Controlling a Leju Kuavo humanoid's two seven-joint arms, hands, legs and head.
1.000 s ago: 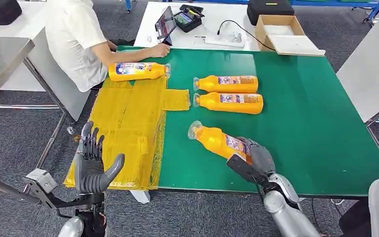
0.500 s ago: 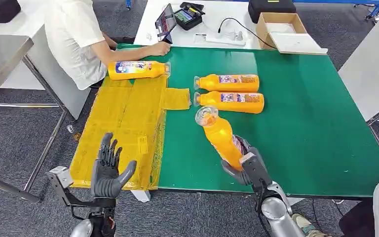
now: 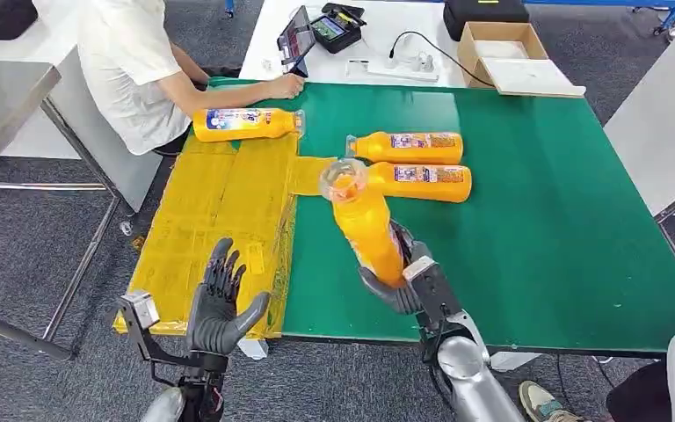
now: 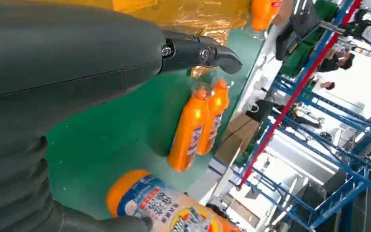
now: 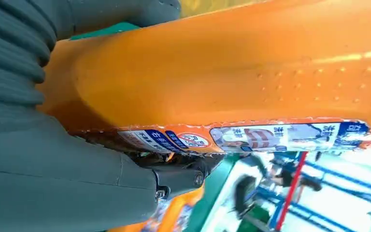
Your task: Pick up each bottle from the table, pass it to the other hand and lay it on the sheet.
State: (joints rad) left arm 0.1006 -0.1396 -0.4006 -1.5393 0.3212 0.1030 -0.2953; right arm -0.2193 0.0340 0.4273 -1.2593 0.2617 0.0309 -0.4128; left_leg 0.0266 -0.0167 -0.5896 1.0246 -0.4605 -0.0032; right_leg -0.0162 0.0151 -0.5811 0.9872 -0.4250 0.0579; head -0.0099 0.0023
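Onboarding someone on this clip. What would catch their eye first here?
The orange bottle raised off the green table, gripped near its base by the right hand with its clear cap end tilted up. Next, the open left hand, fingers spread, waiting over the near edge of the yellow sheet. One bottle on the sheet lies at its far end beside a seated person.

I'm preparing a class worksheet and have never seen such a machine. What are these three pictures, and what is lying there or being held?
It is a humanoid robot with two arms. One picture looks down from its head; the other two come from cameras at its wrists. Its right hand grips a raised orange bottle. Its left hand waits with fingers spread, holding nothing. On the green table lie two bottles side by side. Another bottle rests on the yellow sheet. A person sits beside it.
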